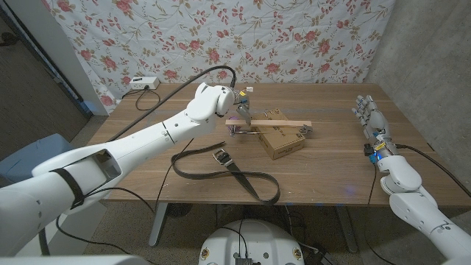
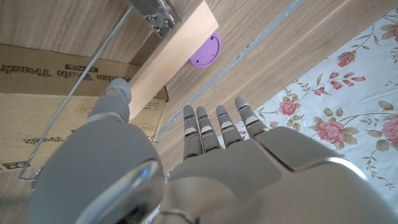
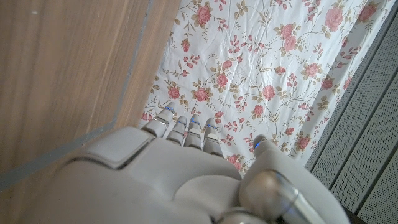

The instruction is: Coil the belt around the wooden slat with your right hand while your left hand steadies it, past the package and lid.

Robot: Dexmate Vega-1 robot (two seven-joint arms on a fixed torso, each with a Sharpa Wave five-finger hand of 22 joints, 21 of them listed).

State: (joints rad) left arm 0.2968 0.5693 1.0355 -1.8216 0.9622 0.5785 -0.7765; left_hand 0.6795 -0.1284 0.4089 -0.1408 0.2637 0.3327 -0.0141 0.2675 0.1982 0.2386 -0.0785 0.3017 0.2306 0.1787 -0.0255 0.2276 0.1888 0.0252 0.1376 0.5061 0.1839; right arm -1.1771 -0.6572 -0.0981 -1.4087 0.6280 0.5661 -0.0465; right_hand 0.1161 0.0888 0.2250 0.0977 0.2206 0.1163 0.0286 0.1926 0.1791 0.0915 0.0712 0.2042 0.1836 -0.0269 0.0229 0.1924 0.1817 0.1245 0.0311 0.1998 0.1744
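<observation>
Table (image 1: 346, 158) carries the belt (image 1: 228, 171), looped loose at lower centre of the head view, clear of the wooden slat (image 1: 268, 125) lying across the package (image 1: 283, 140) at centre. Left hand (image 1: 239, 110), fingers spread and gripping nothing, hovers at the slat's left end and should press there first; right hand (image 1: 372, 118) stands empty, fingers apart, at far right, and faces a long reach for the buckle (image 1: 220, 155).

right hand (image 3: 186, 174), wooden table (image 3: 68, 68), floral cloth (image 3: 261, 68)

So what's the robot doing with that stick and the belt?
The robot's left hand reaches to one end of the wooden slat, which lies across a cardboard package. The dark belt lies loose on the table, not wrapped yet. The right hand waits off to the side, holding nothing. A purple lid sits near the slat.
</observation>
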